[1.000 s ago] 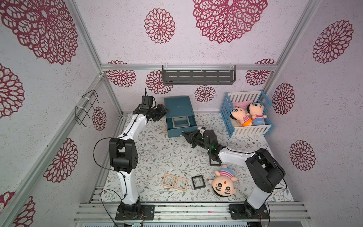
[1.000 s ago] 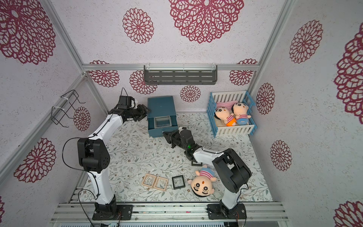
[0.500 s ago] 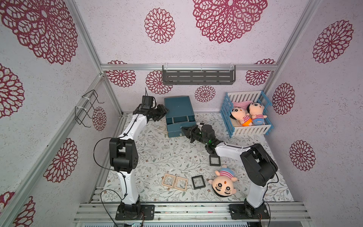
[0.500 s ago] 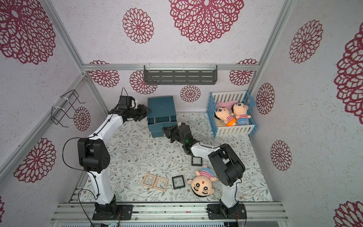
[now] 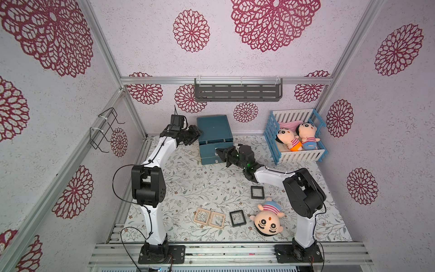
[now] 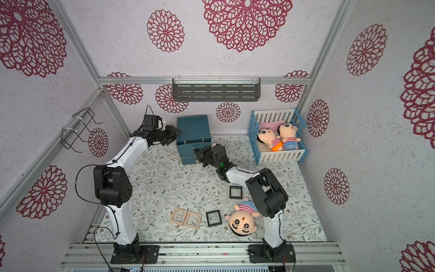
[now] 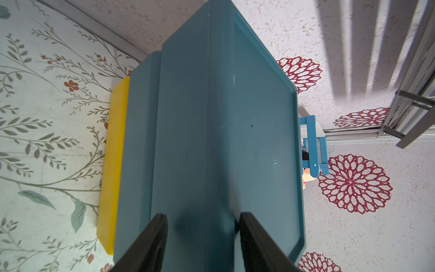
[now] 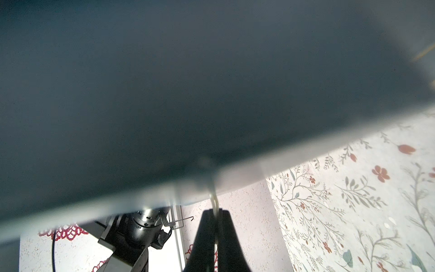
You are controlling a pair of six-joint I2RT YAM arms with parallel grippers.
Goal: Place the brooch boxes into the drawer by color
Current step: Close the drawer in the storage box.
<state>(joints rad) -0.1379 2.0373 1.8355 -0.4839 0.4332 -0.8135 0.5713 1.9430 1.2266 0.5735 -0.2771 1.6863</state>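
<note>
A teal drawer cabinet [image 5: 214,126] stands at the back of the table, its drawer front [image 5: 208,150] almost flush. My right gripper [image 5: 218,150] [image 8: 215,212] is at that front, shut on a thin pale pull strip [image 8: 213,199] that hangs from the drawer's edge. My left gripper [image 5: 197,133] [image 7: 202,219] is closed on the cabinet's upper left edge, one finger on the side and one on the top. Two wood-coloured brooch boxes [image 5: 202,216] [image 5: 217,220] and a black one [image 5: 237,218] lie near the front. Another black one [image 5: 257,192] lies by the right arm.
A plush doll [image 5: 267,219] lies face up beside the black boxes. A blue and white crib [image 5: 296,155] holding two dolls stands at the back right. A yellow slab [image 7: 113,164] sits under the cabinet. A grey shelf [image 5: 237,91] and a wire rack [image 5: 103,131] hang on the walls.
The drawer stood pulled out a second ago; my right gripper has moved toward the cabinet and the drawer has slid in. The left arm has held still.
</note>
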